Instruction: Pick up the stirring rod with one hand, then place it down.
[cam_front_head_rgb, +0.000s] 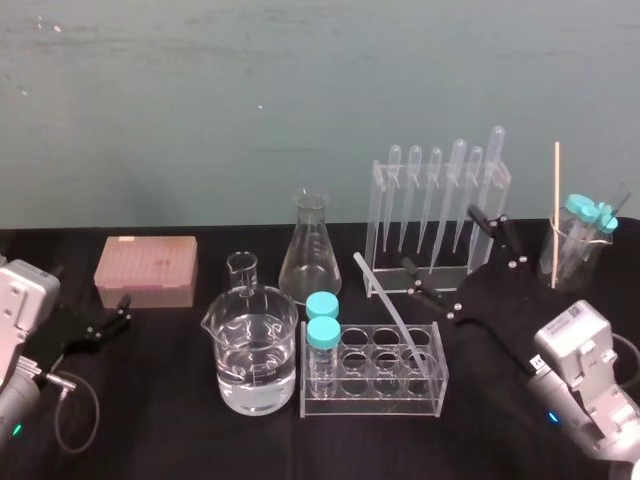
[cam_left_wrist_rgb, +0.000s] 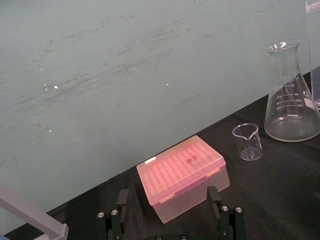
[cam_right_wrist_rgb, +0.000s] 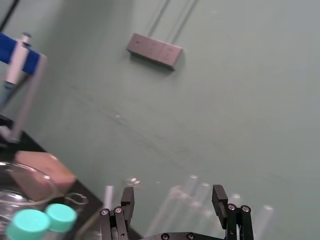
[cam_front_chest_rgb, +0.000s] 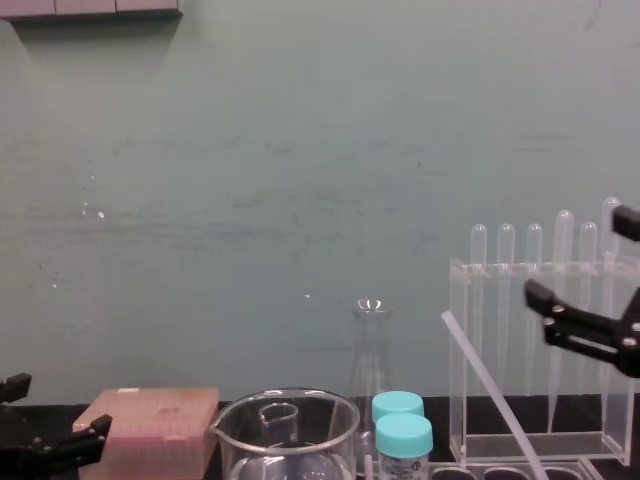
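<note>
Two end effectors are noted, both released and holding nothing. The right end effector (cam_front_head_rgb: 440, 240) is held raised. The rod (cam_front_head_rgb: 395, 315) is found to its left and nearer the robot, leaning in the tube rack (cam_front_head_rgb: 372, 400). The pipette rack (cam_front_head_rgb: 378, 200) stands close behind. A descent astride the rod's upper half, kept clear of the pipettes, is advised. The left end effector (cam_front_head_rgb: 98, 325) is parked beside the pink box (cam_front_head_rgb: 147, 270).

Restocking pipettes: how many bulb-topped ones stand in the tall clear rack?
6 pipettes, upright in one row across the tall rack behind the tube rack. The open right pincer overlaps the rightmost ones, so another may be hidden.
</note>
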